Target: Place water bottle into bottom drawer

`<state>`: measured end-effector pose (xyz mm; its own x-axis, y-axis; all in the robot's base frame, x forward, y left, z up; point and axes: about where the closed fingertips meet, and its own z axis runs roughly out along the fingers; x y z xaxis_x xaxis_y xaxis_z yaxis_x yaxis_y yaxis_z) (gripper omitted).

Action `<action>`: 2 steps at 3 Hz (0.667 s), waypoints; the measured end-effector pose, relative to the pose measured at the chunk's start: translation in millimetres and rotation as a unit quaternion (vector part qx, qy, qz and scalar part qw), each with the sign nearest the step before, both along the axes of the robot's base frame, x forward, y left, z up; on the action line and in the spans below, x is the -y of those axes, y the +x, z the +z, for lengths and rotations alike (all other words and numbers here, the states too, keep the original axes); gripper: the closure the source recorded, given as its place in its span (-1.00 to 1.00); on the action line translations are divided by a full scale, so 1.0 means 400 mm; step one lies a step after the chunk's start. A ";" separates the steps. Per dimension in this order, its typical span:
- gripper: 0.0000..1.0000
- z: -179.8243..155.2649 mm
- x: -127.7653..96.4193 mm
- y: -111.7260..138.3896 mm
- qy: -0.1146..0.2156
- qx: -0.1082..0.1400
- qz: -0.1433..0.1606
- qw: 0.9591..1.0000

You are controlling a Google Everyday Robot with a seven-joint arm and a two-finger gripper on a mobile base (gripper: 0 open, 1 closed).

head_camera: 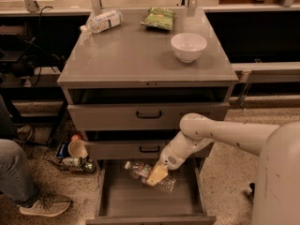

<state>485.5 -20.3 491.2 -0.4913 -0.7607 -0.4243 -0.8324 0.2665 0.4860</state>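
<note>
The water bottle (143,173), clear ribbed plastic with a white cap pointing left, lies on its side low inside the open bottom drawer (122,198), a grey tray pulled out at the foot of the cabinet. My gripper (157,175) reaches down from the right on the white arm, and its tan fingers are around the bottle's middle, over the drawer floor. The bottle's far end shows past the gripper on the right.
On the cabinet top (117,60) are a bottle with a large white label (101,21), a green bag (158,18) and a white bowl (188,46). The two upper drawers have black handles (148,114). A person's leg and shoe (44,205) and floor clutter (75,154) are at the left.
</note>
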 end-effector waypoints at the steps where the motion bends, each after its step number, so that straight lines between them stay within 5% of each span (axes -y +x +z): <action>1: 1.00 -0.032 0.004 -0.001 -0.006 0.000 -0.013 1.000; 2: 1.00 -0.121 0.024 0.026 -0.010 0.028 -0.049 0.998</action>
